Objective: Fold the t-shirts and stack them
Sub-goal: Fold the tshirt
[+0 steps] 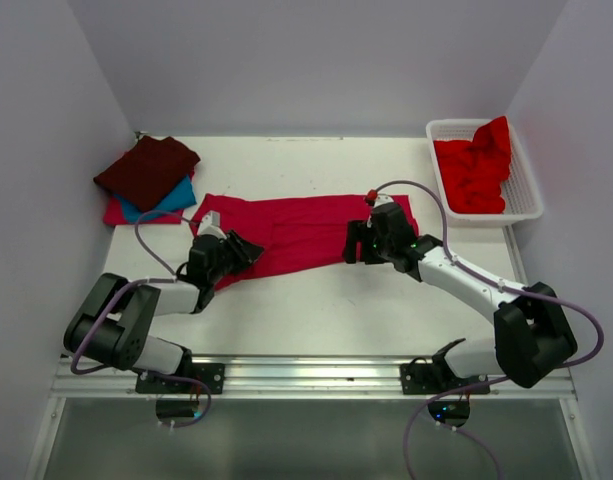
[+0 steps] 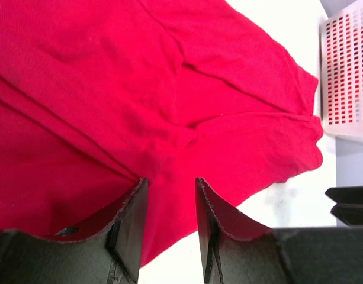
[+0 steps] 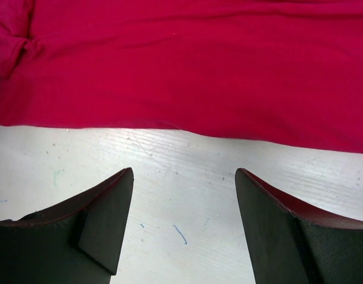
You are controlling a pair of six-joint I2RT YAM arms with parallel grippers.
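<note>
Crimson shirt (image 1: 306, 230) lies near the middle of the surface (image 1: 316, 310), folded lengthways into a long band that runs from 9 o'clock to 3 o'clock in the top view. Its 3 o'clock end stops short of the basket (image 1: 527, 170). In the left wrist view the shirt (image 2: 110, 89) shows overlapping layers and several soft creases, and one sleeve end points toward the basket (image 2: 347, 71).

At the band's 8 o'clock end sits the left hand (image 1: 238, 249), low over the cloth. Its wrist view shows the left hand (image 2: 168, 183) with its fingers (image 2: 131, 231) parted by a narrow gap. Red cloth and a sliver of white surface show through the gap, and nothing is visibly pinched there. I cannot tell whether the fingertips touch the cloth.

Along the shirt's near edge, at about 4 o'clock, is the right hand (image 1: 354, 246). In its wrist view the right hand (image 3: 184, 171) is spread wide over bare surface, just beside the hem of the shirt (image 3: 199, 71), and it holds nothing.

At 10 o'clock on the surface is a stack of folded shirts. The maroon shirt (image 1: 146, 168) is on top, the teal shirt (image 1: 173, 197) is under it, and the pink-red shirt (image 1: 120, 212) is at the bottom, with its edges showing toward 6 o'clock.

At 2 o'clock stands the basket, with crumpled red shirts (image 1: 474, 170) piled in it above the rim.
</note>
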